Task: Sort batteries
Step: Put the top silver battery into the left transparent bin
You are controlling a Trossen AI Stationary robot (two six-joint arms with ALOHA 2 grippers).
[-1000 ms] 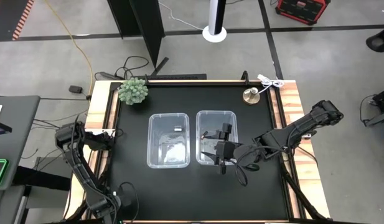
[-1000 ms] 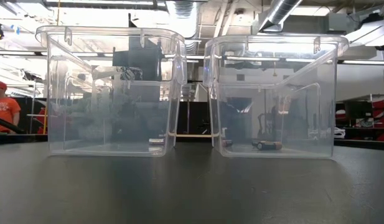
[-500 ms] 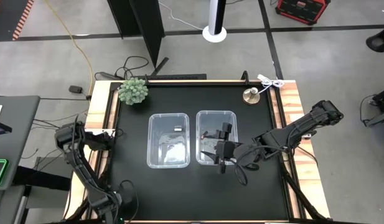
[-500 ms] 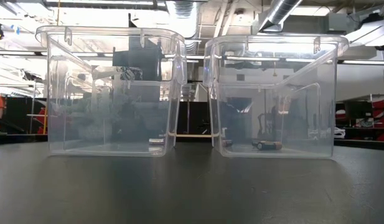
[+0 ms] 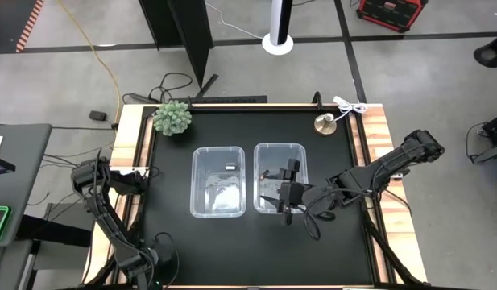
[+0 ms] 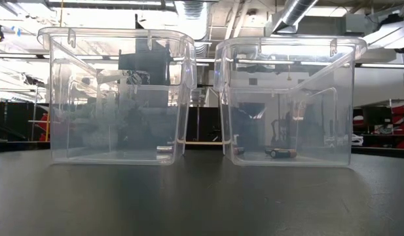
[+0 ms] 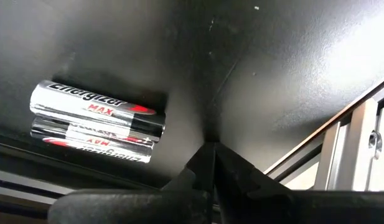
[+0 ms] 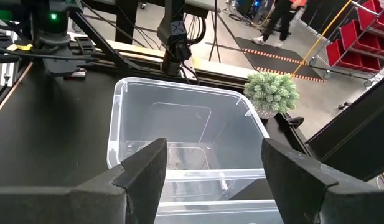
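— What fills the scene from above?

— A black counter [image 5: 176,234] with two clear bins side by side at its middle: the left bin [image 5: 218,181] and the right bin [image 5: 272,161]. A small potted plant [image 5: 172,118] sits at a far corner, a brass bell [image 5: 325,123] at the other.

— And the arms?

— The right arm reaches in from the counter's right edge, its right claw [image 8: 210,168] poised over the near rim of the right bin with fingers spread wide and nothing between them — a likely posture for a drop-off or a pause above the bin. The left arm waits folded at the counter's left edge; the left claw [image 7: 207,180] hangs just above the black surface, its fingertips pressed together, empty.

— Where are the batteries?

— A dark cell with copper ends [image 6: 281,153] lies on the floor of the right bin, and one small battery [image 5: 230,167] rests in the left bin toward its far side. Two silver batteries lie on the counter just beside the left claw, side by side and pointing opposite ways — seemingly unsorted, so the job looks unfinished.
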